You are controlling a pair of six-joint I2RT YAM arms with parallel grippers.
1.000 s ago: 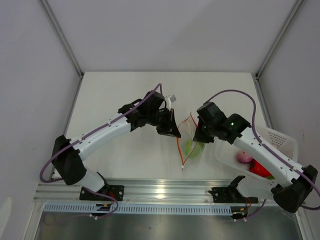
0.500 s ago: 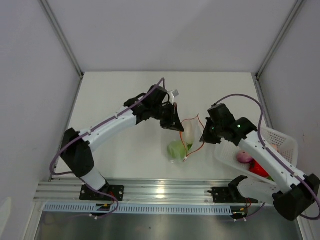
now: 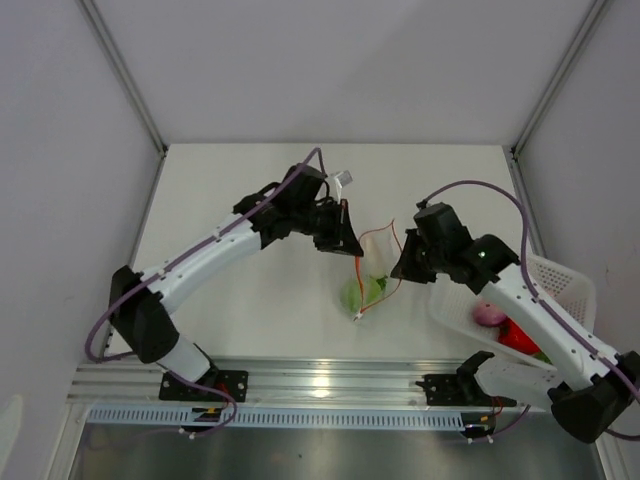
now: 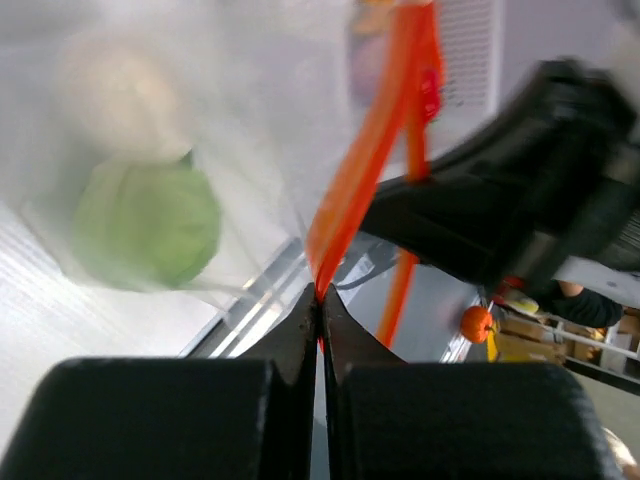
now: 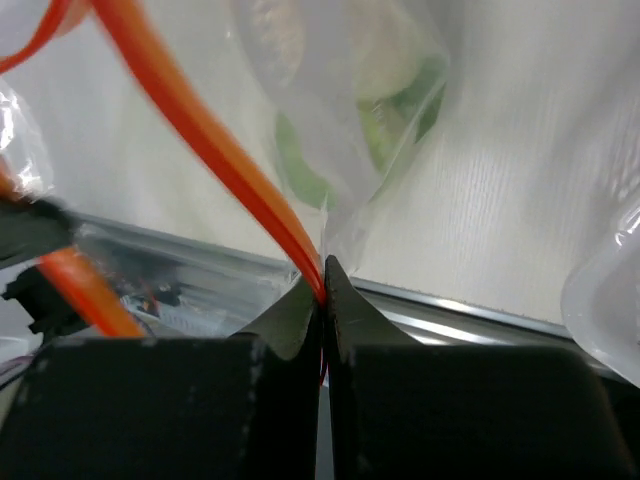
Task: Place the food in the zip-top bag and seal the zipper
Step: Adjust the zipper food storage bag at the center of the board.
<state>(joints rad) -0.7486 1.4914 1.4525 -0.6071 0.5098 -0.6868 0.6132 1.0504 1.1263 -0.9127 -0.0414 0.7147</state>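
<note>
The zip-top bag (image 3: 372, 275) hangs between my two grippers, above the table. Its red-orange zipper (image 3: 394, 240) loops open between them. My left gripper (image 3: 345, 238) is shut on the left part of the strip, seen in the left wrist view (image 4: 320, 292) pinching the zipper (image 4: 370, 170). My right gripper (image 3: 400, 268) is shut on the right part, seen in the right wrist view (image 5: 323, 285) pinching the zipper (image 5: 210, 140). The green round fruit (image 3: 362, 292) (image 4: 148, 225) (image 5: 385, 130) and the white radish (image 4: 125, 95) lie inside the bag. The pink food (image 3: 488, 315) and red pepper (image 3: 518, 338) lie in the basket.
A white perforated basket (image 3: 556, 278) stands at the right edge, under my right arm. The aluminium rail (image 3: 320, 378) runs along the near edge of the table. Frame posts stand at both back corners.
The bag has stayed hanging between the grippers. The green fruit swung left, then back a little to the right. Both grippers have stayed shut on the strip.
</note>
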